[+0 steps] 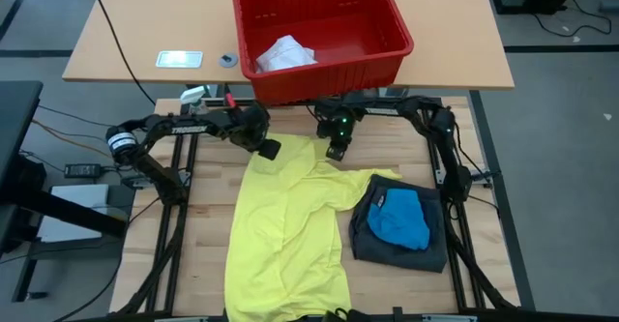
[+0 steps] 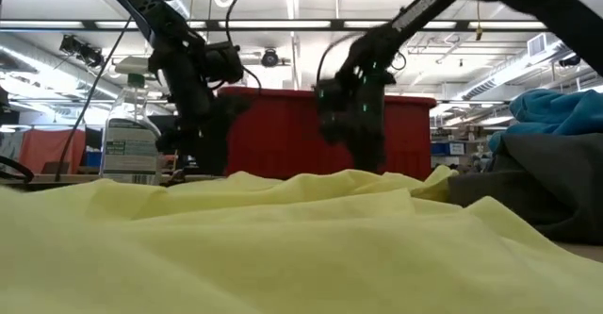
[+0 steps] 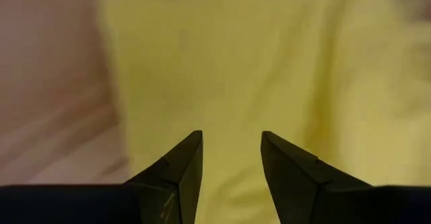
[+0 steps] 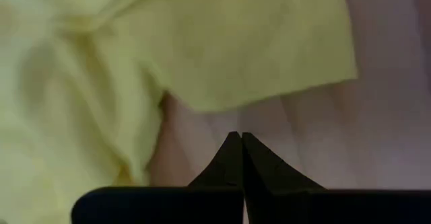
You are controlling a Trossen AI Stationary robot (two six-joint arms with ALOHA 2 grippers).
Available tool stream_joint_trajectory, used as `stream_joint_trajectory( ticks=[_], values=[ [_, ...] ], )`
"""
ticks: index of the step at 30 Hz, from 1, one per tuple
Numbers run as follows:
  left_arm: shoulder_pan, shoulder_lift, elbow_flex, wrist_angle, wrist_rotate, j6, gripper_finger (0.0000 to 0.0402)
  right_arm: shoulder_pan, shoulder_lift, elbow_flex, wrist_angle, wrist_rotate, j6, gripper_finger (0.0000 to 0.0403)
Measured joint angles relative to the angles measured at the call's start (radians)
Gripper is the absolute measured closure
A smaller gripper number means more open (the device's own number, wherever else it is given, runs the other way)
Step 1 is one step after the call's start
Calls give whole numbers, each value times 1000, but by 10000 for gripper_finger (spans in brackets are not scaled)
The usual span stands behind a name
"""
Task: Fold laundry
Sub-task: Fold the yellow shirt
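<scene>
High view gave you the whole layout: a large, soft yellow cotton shirt [image 1: 285, 230] lay spread and rumpled over the middle of the pale wooden slatted worktop [image 1: 203, 245], running from the far edge down to the near one, with one sleeve reaching out toward your right. Just beside that sleeve, touching it, sat a folded pair of dark grey cloth shorts [image 1: 406, 249], and on top of them rested a small bright blue cloth piece [image 1: 399, 218]. Beyond the worktop, on a tan table [image 1: 126, 42], stood a red plastic basket [image 1: 324, 34] with a crumpled white cloth [image 1: 283, 54] inside it. Your left end effector [image 1: 271, 149] was at the shirt's far left corner, and the left wrist view showed its two dark fingers [image 3: 180, 173] standing apart with nothing between them, the yellow fabric lying below them next to bare wood. Your right end effector [image 1: 336, 152] was near the shirt's far edge, just right of the collar area; in the right wrist view its fingers [image 4: 259, 167] were pressed together tip to tip, holding nothing, over bare wood just beside a yellow sleeve edge. Low view showed both dark arms coming down in front of the red basket, the yellow cloth filling the foreground, the grey shorts and blue piece heaped at the right, and a clear plastic spray bottle [image 2: 129, 140] standing at the left.
</scene>
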Motion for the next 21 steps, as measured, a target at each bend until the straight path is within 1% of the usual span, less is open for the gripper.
stream_joint_trajectory(
  ticks=[2, 4, 7, 10, 12, 16, 18, 21],
  values=[
    [-8, -28, 0, 40, 75, 9, 247, 1, -57, 14, 1, 14, -26, 393],
    [-37, -52, 1, 112, 113, 52, 247, -3, -113, 23, 19, 44, -74, 378],
    [-109, -68, 1, 180, 110, 194, 247, -17, -152, 22, 75, 104, -162, 344],
    [-191, -51, 1, 222, 76, 339, 247, -35, -159, 22, 108, 109, -207, 303],
    [-236, -16, 1, 282, 59, 395, 246, -50, -149, 17, 109, 94, -231, 273],
    [-294, 58, 1, 446, 32, 409, 246, -64, -117, -4, 137, 81, -252, 229],
    [-310, 101, 1, 518, 4, 387, 246, -65, -114, -4, 148, 81, -280, 221],
    [-323, 173, 1, 632, -22, 358, 246, -63, -97, -6, 149, 73, -319, 223]
  ],
)
